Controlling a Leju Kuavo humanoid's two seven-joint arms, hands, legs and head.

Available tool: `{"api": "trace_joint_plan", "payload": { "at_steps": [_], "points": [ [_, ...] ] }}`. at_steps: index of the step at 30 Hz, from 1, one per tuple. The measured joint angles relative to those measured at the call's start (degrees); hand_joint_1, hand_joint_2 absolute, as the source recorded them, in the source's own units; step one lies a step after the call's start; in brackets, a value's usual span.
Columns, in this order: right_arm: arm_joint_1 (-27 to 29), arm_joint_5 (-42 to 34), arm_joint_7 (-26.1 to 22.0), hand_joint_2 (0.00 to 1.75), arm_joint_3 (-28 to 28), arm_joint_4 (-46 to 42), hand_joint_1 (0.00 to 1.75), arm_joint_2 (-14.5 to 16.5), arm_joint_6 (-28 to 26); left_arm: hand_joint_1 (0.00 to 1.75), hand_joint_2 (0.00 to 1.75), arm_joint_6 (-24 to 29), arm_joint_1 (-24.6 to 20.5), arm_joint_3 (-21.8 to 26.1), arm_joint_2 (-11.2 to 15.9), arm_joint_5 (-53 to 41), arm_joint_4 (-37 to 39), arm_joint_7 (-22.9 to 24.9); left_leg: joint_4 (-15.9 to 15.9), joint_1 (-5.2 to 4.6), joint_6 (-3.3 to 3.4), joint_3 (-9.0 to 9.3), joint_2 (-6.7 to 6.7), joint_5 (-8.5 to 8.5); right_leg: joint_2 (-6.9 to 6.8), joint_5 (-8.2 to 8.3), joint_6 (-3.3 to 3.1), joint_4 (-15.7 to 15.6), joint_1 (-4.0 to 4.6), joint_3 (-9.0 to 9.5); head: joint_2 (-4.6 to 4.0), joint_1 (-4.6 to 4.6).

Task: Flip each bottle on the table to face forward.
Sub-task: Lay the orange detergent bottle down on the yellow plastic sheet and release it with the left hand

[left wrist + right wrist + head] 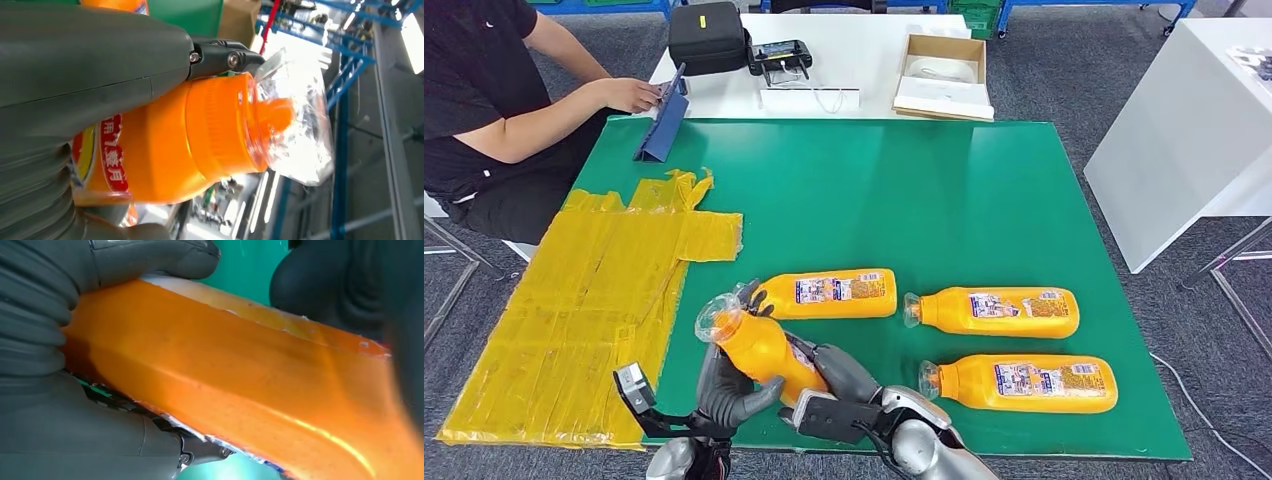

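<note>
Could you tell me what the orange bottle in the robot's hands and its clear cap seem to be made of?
The orange bottle, held by the left hand and right hand, looks like opaque glossy plastic: smooth with soft highlights, under a printed label. Its ribbed orange neck suggests moulded plastic. The clear cap looks like thin transparent plastic, glinting and see-through; glass seems unlikely but cannot be excluded.

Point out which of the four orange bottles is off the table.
The orange bottle at the near-left, held by both the left hand and right hand, cap tilted up. The other three lie flat on the green mat.

High head view, close wrist views
</note>
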Motion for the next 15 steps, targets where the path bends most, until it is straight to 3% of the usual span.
{"api": "trace_joint_plan", "payload": {
  "at_steps": [8,15],
  "points": [
    [-2.8,-0.9,1.5,1.75,4.1,1.8,1.75,0.0,-1.2,1.75,1.75,9.4,-0.2,0.1,0.3,-4.7,1.1,-0.4,0.0,0.0,0.0,-0.02,0.0,0.0,0.0,0.0,0.0,0.0,-0.03,-0.01,0.0,0.01],
    [-4.4,-0.4,2.4,1.75,6.1,2.5,1.75,0.0,-2.0,1.75,1.75,11.6,-0.6,-0.2,0.9,-4.8,2.0,-0.6,0.0,0.0,0.0,0.01,0.0,0.0,0.0,0.0,0.0,0.0,-0.03,0.01,0.0,0.02]
  ]
}}
